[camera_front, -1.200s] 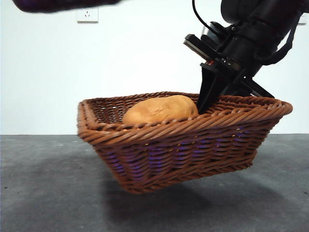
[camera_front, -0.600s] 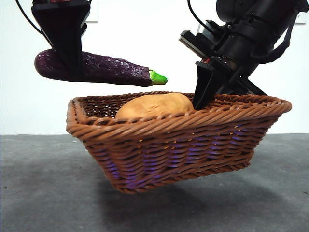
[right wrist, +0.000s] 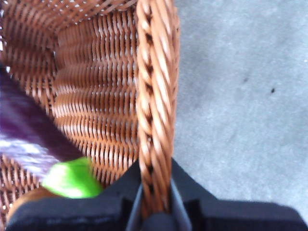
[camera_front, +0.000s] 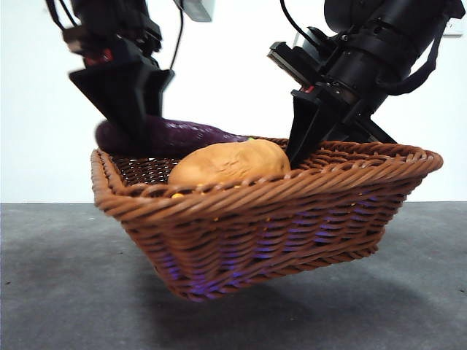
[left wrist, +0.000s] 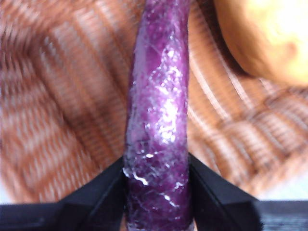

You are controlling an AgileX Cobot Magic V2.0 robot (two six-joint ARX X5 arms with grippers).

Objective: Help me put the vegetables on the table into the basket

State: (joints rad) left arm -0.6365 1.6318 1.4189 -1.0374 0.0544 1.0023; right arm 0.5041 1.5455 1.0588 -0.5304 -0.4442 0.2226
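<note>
The brown wicker basket (camera_front: 292,219) hangs tilted above the table (camera_front: 66,292), lifted at its far rim. My right gripper (camera_front: 299,149) is shut on that braided rim (right wrist: 155,120). The tan potato (camera_front: 230,162) lies inside the basket and also shows in the left wrist view (left wrist: 269,33). My left gripper (camera_front: 131,127) is shut on the long dark purple eggplant (left wrist: 161,120) and holds it low over the basket's left part (camera_front: 182,136). Its green stem tip (right wrist: 72,179) shows in the right wrist view. The yellow corn-like piece is hidden, apart from a small yellow spot at the rim.
A white wall with a socket stands behind. Bare grey table (right wrist: 240,96) lies around and under the basket.
My left gripper came down from the top left with the eggplant, from above the basket to just inside its rim. The basket shifted slightly left and tilted a little more.
</note>
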